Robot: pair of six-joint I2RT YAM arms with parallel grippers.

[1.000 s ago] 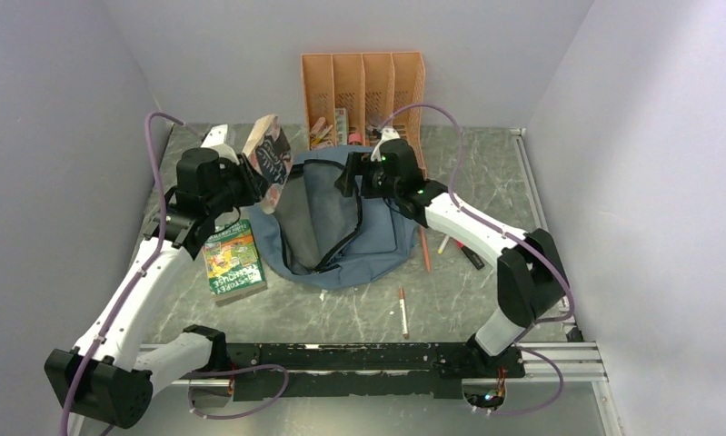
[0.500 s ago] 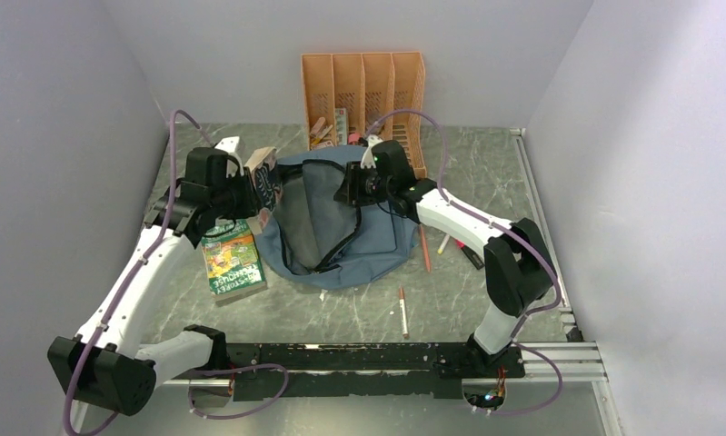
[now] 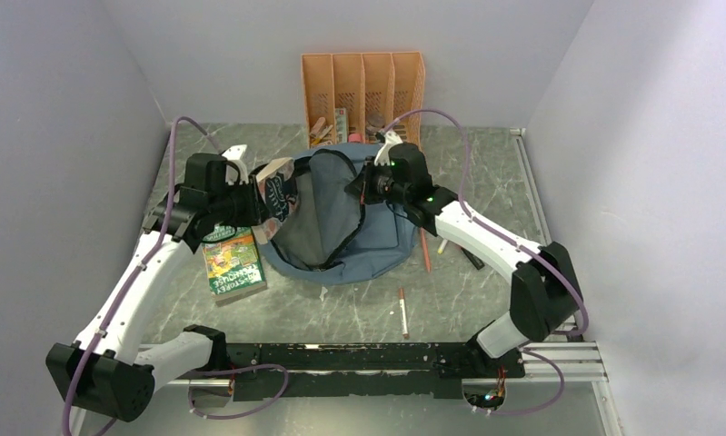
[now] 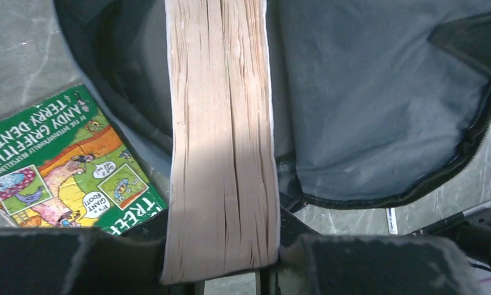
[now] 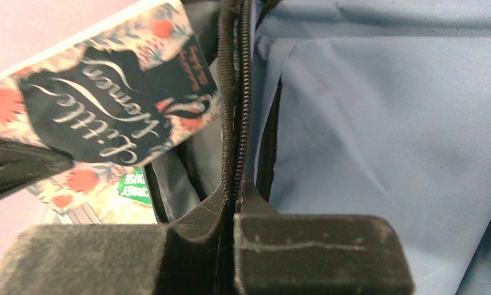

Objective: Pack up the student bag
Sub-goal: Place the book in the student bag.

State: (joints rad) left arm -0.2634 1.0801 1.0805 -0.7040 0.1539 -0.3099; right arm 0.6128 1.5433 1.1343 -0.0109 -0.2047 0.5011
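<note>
The student bag (image 3: pixel 377 241), dusty blue with black zip trim, lies mid-table with its mouth gaping toward the left. My left gripper (image 3: pixel 255 196) is shut on a thick "Little Women" book (image 3: pixel 277 189), held tilted at the bag's left rim. In the left wrist view the book's page edge (image 4: pixel 221 141) reaches over the dark bag interior (image 4: pixel 365 104), gripped by my left gripper (image 4: pixel 221 246). My right gripper (image 3: pixel 356 187) is shut on the bag's zip rim (image 5: pixel 233 123); in the right wrist view the jaws (image 5: pixel 233 212) pinch the zip and the book (image 5: pixel 107 104) shows beyond.
A green picture book (image 3: pixel 233 263) lies on the table left of the bag, under my left arm. An orange file organizer (image 3: pixel 363 86) stands at the back wall. Pens (image 3: pixel 402 312) and a marker (image 3: pixel 471 257) lie right of and in front of the bag.
My right gripper has closed on the bag's zip rim. My left arm has lowered the book to the bag's left rim.
</note>
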